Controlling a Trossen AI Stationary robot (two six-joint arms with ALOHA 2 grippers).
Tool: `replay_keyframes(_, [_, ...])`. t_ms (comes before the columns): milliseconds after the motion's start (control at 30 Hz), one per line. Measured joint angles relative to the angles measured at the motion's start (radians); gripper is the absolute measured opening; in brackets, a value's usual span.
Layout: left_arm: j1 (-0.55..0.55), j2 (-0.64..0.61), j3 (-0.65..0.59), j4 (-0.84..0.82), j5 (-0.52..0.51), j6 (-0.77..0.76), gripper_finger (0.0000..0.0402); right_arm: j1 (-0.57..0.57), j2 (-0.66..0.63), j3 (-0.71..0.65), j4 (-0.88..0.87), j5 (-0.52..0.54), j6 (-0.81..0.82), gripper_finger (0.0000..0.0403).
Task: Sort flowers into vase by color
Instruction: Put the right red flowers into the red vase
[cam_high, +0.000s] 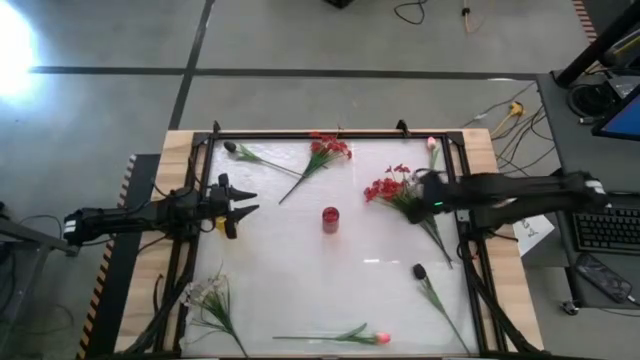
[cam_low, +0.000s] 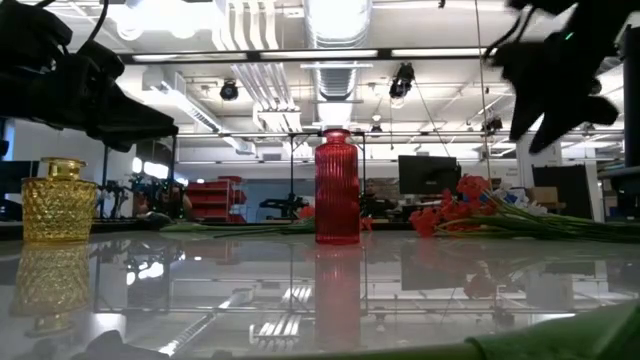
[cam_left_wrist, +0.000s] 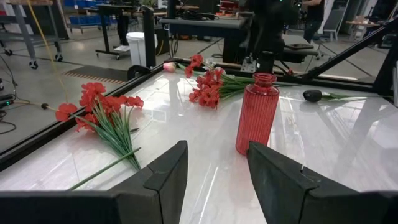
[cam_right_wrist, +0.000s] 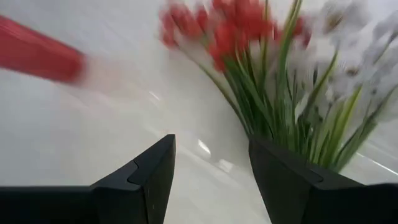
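Observation:
A ribbed red vase (cam_high: 330, 219) (cam_left_wrist: 256, 112) stands mid-table. One red spray (cam_high: 388, 188) (cam_right_wrist: 236, 31) lies flat to its right, and my right gripper (cam_high: 414, 190) (cam_right_wrist: 211, 144) hovers open just above its green stems (cam_right_wrist: 267, 106). In the low view this gripper (cam_low: 560, 75) is well above the table. A second red spray (cam_high: 326, 149) lies near the far edge. My left gripper (cam_high: 248, 200) (cam_left_wrist: 217, 149) waits open at the table's left, level, pointing at the vase. A white spray (cam_high: 206, 294) lies at the near left.
A gold glass vase (cam_low: 60, 202) stands at the table's left, near my left gripper. Dark buds lie at the far left (cam_high: 230, 147) and near right (cam_high: 419, 271). Pink buds lie at the far right (cam_high: 432, 143) and near edge (cam_high: 383, 338). A black frame (cam_high: 300, 134) rims the table.

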Motion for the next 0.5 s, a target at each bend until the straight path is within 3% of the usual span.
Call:
replay_keyframes(267, [0.0,0.0,0.0,0.0,0.0,0.0,0.0155,-0.118,0.33,0.002,0.131,-0.113,-0.144,0.0196])
replay_keyframes(500, [0.0,0.0,0.0,0.0,0.0,0.0,0.0155,-0.199,0.412,0.021,0.137,-0.103,-0.257,0.0196])
